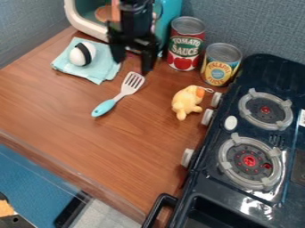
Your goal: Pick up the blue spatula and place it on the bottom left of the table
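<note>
The black gripper [132, 66] hangs near the top of the table in the camera view, with its two fingers apart and open, nothing between them. Just below it lies the spatula [122, 95], flat on the brown wooden table [71, 113]. Its slotted whitish head points up and to the right, close to the gripper's right finger, and its light blue handle points down and to the left. I cannot tell how high the fingers are above the table.
A light blue cloth [98, 71] with a white and black egg-shaped toy [82, 54] lies upper left. Tomato can [185, 43], yellow can [221, 64] and yellow plush toy [187, 101] are right of the spatula. The black stove [238, 129] borders the table's right side.
</note>
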